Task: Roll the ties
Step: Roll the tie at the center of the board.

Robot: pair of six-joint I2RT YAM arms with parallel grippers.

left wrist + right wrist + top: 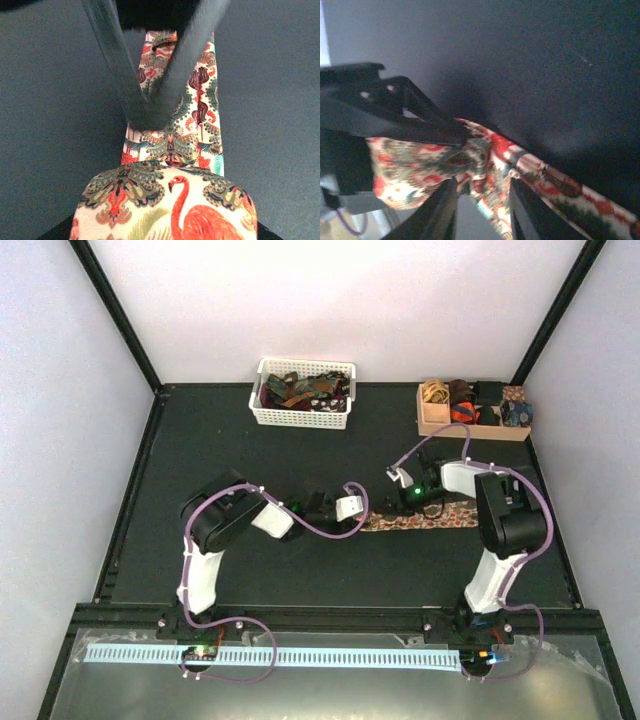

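Red-and-beige floral tie (425, 517) on dark table (250, 460), left tool (150, 117) pinching it, right tool (482, 186) astride bunched end, grip unclear

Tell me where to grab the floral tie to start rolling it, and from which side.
Grip the floral tie at its left end, by the left gripper, where it seems doubled over. Come from above, fingers across its width: the rest lies flat on the table as a thin strip running left to right, so only that raised fold likely gives something to pinch.

tie (202, 125): printed cloth | table (250, 450): matt, dark | basket (300, 418): slatted plastic
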